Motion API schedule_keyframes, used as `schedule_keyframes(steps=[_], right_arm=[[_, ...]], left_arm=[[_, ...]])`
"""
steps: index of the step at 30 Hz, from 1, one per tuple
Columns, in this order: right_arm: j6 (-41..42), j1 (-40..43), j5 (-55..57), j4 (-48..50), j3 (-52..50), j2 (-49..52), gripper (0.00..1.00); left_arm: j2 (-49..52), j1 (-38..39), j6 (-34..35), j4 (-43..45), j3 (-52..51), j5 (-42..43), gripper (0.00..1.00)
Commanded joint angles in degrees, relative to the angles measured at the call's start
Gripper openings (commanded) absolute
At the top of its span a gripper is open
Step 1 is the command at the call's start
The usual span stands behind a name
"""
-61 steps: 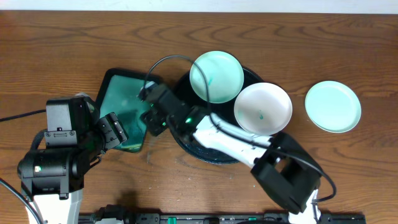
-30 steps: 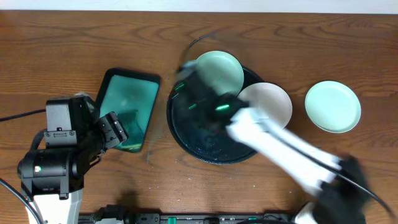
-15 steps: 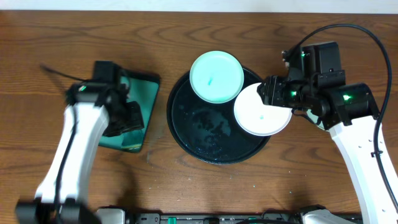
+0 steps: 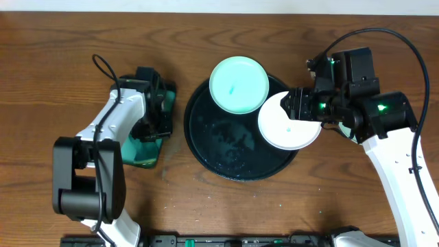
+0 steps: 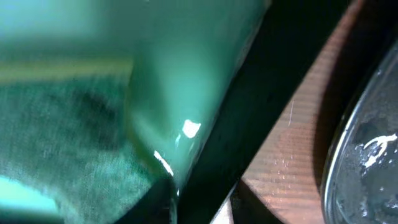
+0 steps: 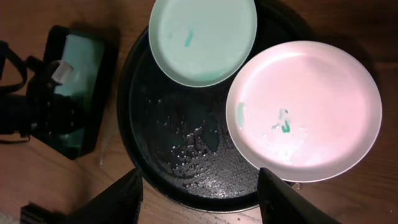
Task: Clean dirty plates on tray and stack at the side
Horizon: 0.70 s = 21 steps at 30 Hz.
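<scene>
The black tray lies mid-table, wet with droplets. A mint-green plate with a small green smear rests on its far rim. A white plate with green specks overlaps its right rim. My right gripper hovers above the white plate's right edge, its fingers wide apart and empty. My left gripper is astride the teal tray's right rim, right by the green sponge. Its jaws do not show clearly.
The teal rectangular tray's black rim lies close to the black tray's rim, with a strip of wooden tabletop between. Bare wood surrounds both trays. The right arm covers the table's right side.
The left gripper has swung right and settled lower over the teal tray's right part. The right gripper has risen and swung right to above the white plate.
</scene>
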State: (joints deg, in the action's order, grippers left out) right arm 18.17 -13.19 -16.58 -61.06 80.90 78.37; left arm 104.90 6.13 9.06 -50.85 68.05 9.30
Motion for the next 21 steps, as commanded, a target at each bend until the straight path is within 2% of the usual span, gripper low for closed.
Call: schedule_keyframes(steps=[1,3,21], right_arm=[[-1.1,-0.3,-0.6,-0.2,-0.1,0.2,0.57],[-1.1,-0.3,-0.7,0.0,-0.1,0.2,0.57],[-1.0,-0.4,-0.9,-0.3,-0.1,0.2,0.56]], left_arm=[[0.3,0.7,-0.2,0.9,-0.4,0.3,0.20],[0.3,1.9,-0.2,1.3,-0.4,0.6,0.07],[0.3,14.4,1.2,3.2,-0.4,0.5,0.07]])
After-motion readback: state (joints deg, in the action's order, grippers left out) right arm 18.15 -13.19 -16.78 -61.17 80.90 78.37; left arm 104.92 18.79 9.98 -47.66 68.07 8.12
